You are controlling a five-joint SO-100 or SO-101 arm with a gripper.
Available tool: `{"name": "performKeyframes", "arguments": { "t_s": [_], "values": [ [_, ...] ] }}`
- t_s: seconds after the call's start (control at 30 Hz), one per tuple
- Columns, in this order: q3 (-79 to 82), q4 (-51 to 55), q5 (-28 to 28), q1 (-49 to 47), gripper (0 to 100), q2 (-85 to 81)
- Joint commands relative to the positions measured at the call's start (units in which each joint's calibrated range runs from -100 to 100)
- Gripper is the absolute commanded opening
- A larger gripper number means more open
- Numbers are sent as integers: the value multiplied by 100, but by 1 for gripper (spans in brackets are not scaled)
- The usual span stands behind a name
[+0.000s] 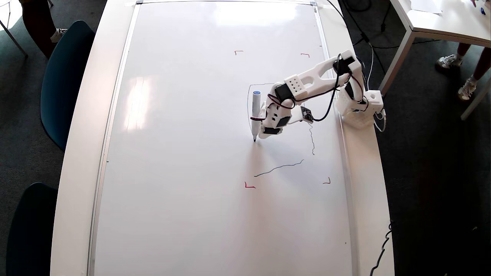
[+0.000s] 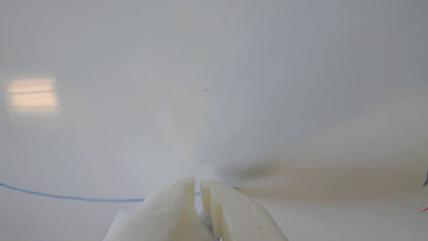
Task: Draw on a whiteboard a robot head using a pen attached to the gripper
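Note:
The whiteboard fills the table, with small red corner marks around the drawing area. My white gripper hangs over it, fingers pressed together with only a thin slit between them in the wrist view. The pen is strapped alongside the gripper, blue cap up and dark tip touching the board. The robot head is a partial thin wobbly outline: a top stroke, a left side ending at the pen tip, a right side and a slanted bottom stroke. A blue line crosses the whiteboard in the wrist view.
The arm's base sits on the white table rim right of the board, with black cables trailing off. Dark blue chairs stand at the left. Another white table and people's legs are at the upper right.

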Motion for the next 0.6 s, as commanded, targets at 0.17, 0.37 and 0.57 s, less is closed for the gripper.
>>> {"name": "performKeyframes", "arguments": {
  "t_s": [0.17,0.37,0.57],
  "values": [
    [-1254,557,-372,-655,1,797],
    [-2316,861,-585,-1017,1,1421],
    [-2443,835,-601,-1289,1,1590]
  ]
}}
